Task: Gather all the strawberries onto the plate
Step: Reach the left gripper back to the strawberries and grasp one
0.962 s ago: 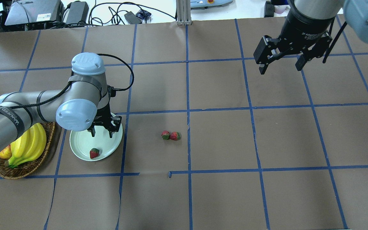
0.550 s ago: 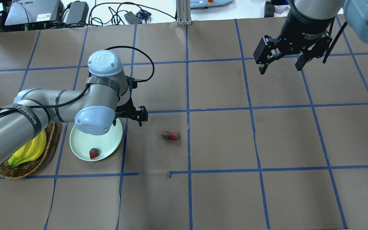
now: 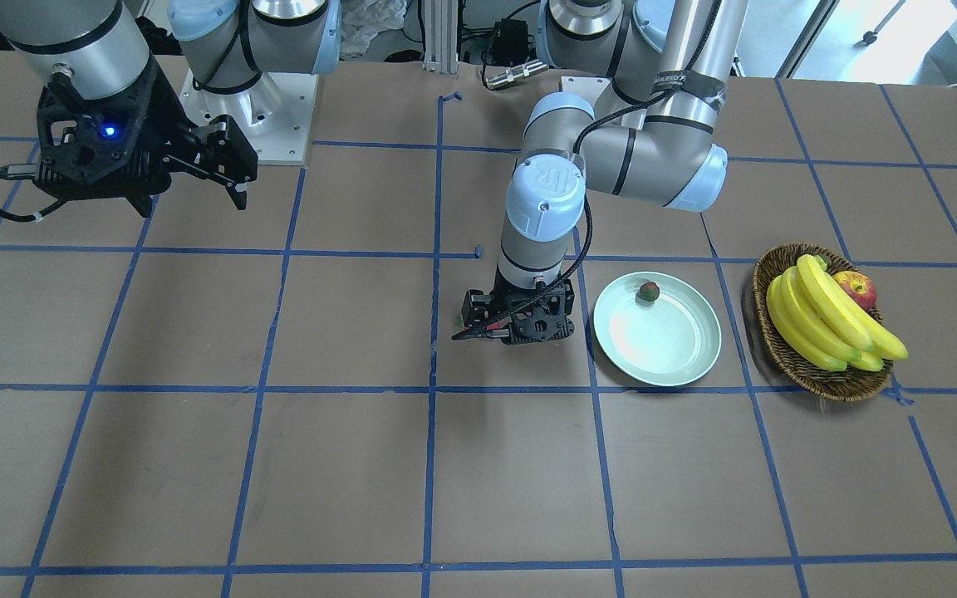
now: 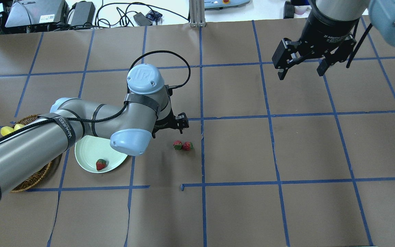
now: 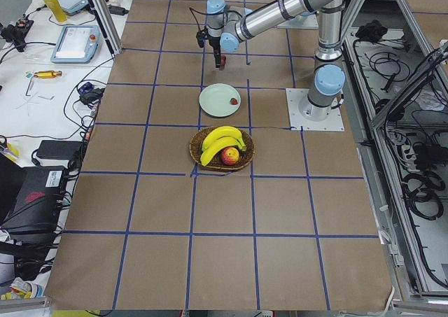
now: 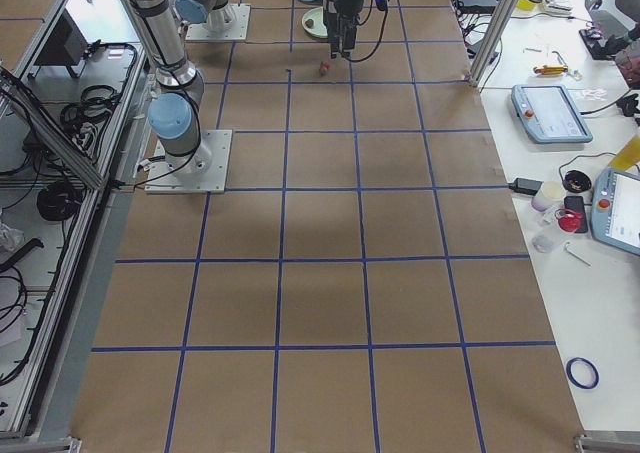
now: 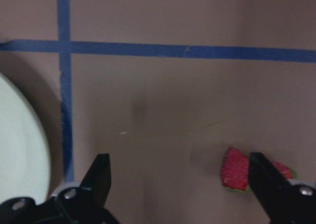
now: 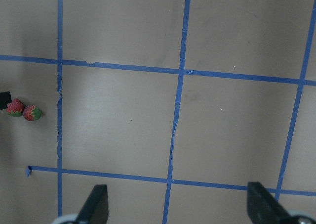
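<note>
My left claw point(image 7: 179, 160) hangs spread wide over the brown-papered tabletop point(image 4: 235, 154). Two small red strawberries point(image 4: 178, 145) lie touching just beside it. The third strawberry point(image 4: 101, 164) sits in the round mint-green plate point(image 4: 87, 151) (near its rim). My right claw point(image 4: 301, 74) gapes, well apart.

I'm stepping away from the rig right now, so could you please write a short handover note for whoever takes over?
Left claw: open, empty, low over the table close to the loose fruit.
Right claw: open, empty, raised over the far side of the table.
Done: one strawberry lies in the plate.
Left: two strawberries sit side by side on the table, outside the plate. Both need picking up and placing in it.
</note>
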Robot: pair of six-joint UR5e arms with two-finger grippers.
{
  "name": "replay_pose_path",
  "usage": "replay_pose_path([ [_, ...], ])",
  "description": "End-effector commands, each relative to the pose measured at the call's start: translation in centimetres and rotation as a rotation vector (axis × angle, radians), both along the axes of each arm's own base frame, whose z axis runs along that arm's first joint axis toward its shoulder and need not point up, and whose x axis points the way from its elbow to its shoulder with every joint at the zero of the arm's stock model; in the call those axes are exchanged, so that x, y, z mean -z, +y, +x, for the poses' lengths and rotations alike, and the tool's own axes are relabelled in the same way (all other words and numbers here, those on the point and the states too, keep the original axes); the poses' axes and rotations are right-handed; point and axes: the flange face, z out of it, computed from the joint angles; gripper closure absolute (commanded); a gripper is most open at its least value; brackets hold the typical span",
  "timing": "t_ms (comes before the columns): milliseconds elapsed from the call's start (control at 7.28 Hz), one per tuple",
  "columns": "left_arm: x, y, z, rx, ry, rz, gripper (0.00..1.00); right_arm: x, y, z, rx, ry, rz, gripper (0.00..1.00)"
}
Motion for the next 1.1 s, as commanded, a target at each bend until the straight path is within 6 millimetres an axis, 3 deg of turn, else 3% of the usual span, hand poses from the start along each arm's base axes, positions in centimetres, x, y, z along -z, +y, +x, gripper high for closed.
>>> replay_pose_path([
  [0,0.2,0.5,-0.7,-0.327,-0.077,-0.042,0.0,0.1,0.0,0.1,0.0,0.0,0.001,0.0],
  [137,0.5,1.4,-2.0,-0.501,-0.12,-0.076,0.0,0.1,0.0,0.1,-0.002,0.0,0.001,0.0],
  [412,1.8,2.6,-3.7,-0.652,-0.155,-0.096,0.0,0.1,0.0,0.2,0.001,-0.001,0.001,0.0],
  [687,2.4,2.9,-3.9,-0.671,-0.162,-0.091,0.0,0.1,0.0,0.2,0.001,-0.001,0.003,0.0],
  [962,2.7,2.6,-5.0,-0.754,-0.046,-0.083,0.0,0.1,0.0,0.2,0.001,-0.001,0.001,0.0],
])
